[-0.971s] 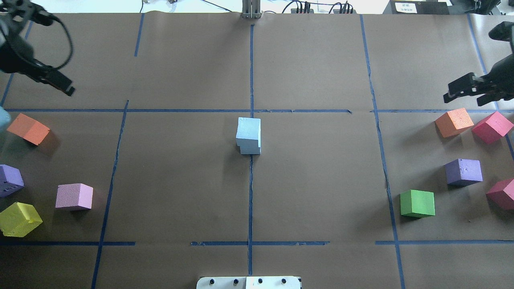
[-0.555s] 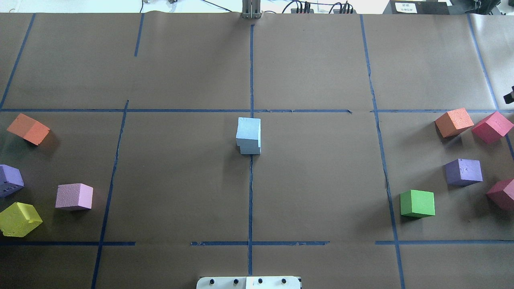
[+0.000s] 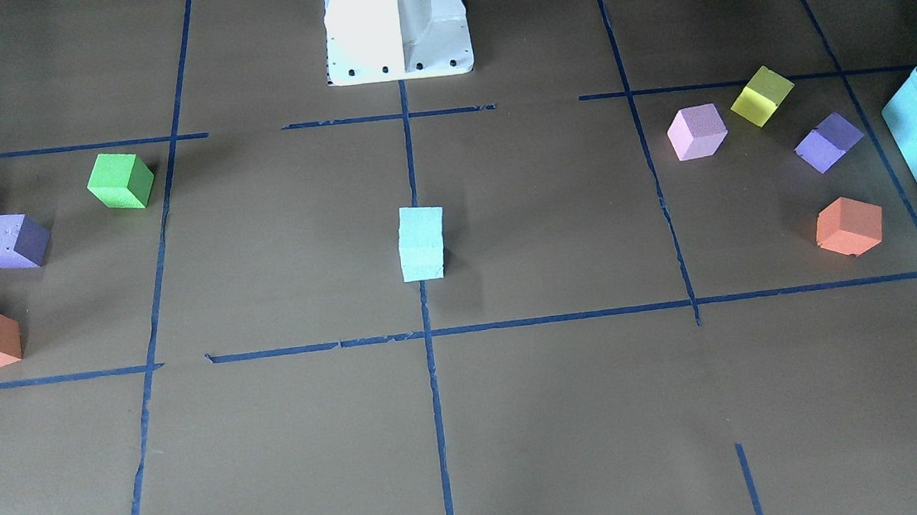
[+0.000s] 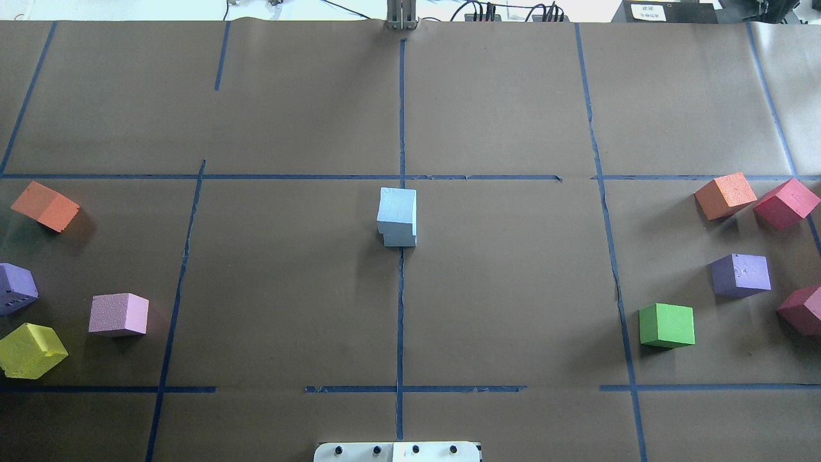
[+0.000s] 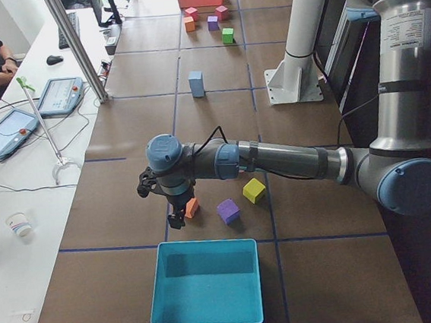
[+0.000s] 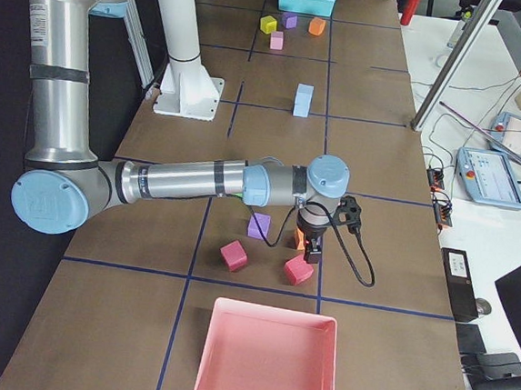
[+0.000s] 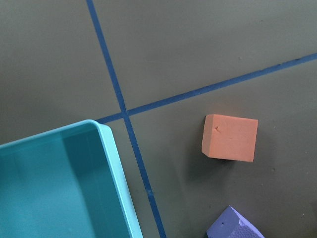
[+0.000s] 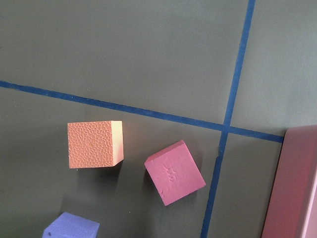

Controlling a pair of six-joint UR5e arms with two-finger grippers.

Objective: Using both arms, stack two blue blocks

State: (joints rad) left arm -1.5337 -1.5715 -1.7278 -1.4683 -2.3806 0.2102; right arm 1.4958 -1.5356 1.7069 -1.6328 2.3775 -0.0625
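Note:
The two blue blocks stand stacked at the table's middle, the upper block [image 4: 397, 204] on the lower block [image 4: 401, 239], slightly offset. The stack also shows in the front view [image 3: 421, 242] and the left side view [image 5: 196, 83]. Neither gripper touches it. My left gripper [image 5: 176, 215] hangs over the orange cube [image 5: 192, 207] near the teal box [image 5: 204, 285]. My right gripper [image 6: 312, 247] hangs over the cubes near the pink box [image 6: 264, 360]. Both show only in side views, so I cannot tell whether they are open or shut.
On the robot's left lie an orange cube [image 4: 45, 205], purple [image 4: 16, 287], pink [image 4: 118, 314] and yellow [image 4: 31, 350] cubes. On its right lie orange [image 4: 725, 195], red [image 4: 786, 203], purple [image 4: 741, 274], green [image 4: 667, 325] and dark red [image 4: 802, 310] cubes.
Both arms have moved outward and left the overhead view, the left to the left edge, the right to the right edge. The blue stack has not moved.

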